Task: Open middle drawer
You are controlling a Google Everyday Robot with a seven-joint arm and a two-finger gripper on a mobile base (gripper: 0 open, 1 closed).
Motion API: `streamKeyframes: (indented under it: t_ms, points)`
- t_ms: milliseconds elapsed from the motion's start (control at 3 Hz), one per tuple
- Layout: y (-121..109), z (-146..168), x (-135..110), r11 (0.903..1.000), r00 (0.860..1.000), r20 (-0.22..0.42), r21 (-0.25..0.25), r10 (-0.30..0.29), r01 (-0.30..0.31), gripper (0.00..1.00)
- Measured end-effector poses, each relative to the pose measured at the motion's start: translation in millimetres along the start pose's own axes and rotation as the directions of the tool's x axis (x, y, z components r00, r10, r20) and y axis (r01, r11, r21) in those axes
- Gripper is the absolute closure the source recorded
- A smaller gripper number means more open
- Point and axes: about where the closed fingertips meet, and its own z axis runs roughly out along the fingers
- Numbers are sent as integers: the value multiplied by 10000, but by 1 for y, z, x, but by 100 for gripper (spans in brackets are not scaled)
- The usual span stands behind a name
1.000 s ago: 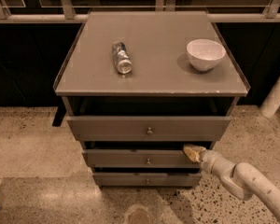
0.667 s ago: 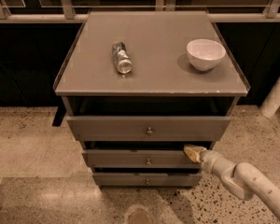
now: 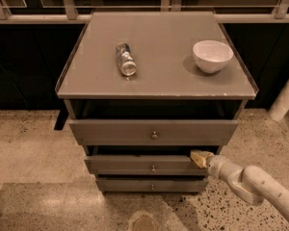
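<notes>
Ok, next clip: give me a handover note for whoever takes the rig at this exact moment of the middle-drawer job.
Pincer: at the right end of the middle drawer, by the top edge of its front, well right of the knob.
Middle drawer: between the top drawer and the bottom drawer; at most slightly out.
Done: approach, pincer is at the front.
Left: pull the drawer out toward the robot.
On top: a bottle lying on its side and a white bowl, untouched.
</notes>
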Motion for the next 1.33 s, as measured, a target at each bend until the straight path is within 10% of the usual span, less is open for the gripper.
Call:
streamKeyframes:
  t_ms: [667,1333]
  points:
    - [4,20,-32,9886,9897,-672,742,-1264,1313,100]
    - [6,20,-29,9863,9878,-791,865,-1340,1407,100]
